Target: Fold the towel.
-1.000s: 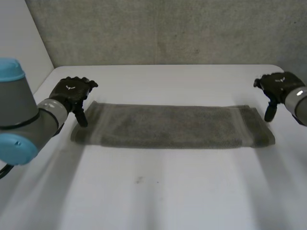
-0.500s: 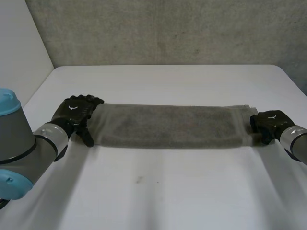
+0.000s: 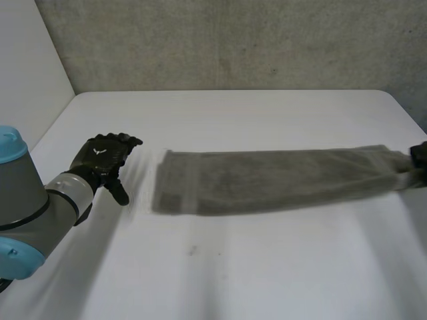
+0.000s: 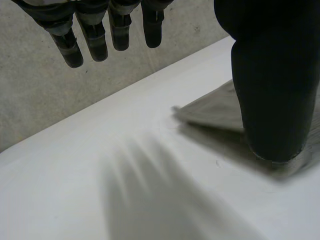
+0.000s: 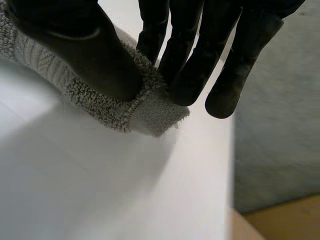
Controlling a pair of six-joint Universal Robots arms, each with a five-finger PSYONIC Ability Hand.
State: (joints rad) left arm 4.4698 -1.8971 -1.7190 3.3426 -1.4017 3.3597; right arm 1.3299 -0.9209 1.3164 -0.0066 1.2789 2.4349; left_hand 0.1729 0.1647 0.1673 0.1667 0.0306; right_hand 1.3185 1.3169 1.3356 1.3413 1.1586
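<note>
On the white table (image 3: 220, 280) — a grey towel (image 3: 267, 179), folded to a long narrow strip, laid side to side across the middle, slightly slanted, w/ the right end a bit farther back than the left.

At the table's right edge: the strip's right end, held in the right hand (image 5: 200, 25). Per right wrist view, pinched hard — right thumb (image 5: 85, 55) on one face of the cloth, right fingers (image 5: 182, 75) on the other, tips closed together, clamped on the towel's short end. Just past the fingertips, a stub of looped pile and a flat woven band sticking out. Seems lifted slightly off the table at that end; flat on the surface along the rest.

Over by the table's left side: the left hand (image 3: 101, 155), off the cloth, near the strip's left end but apart from it, w/ bare table between in head view. Left fingers (image 4: 100, 35) straight, spread apart, not on the towel; left thumb (image 4: 272, 90) pointed down toward the table. In left wrist view, the towel's left corner beyond the thumb, partly hidden by it — contact there impossible to judge from that angle.

Behind the table, a grey concrete wall (image 3: 233, 47).
</note>
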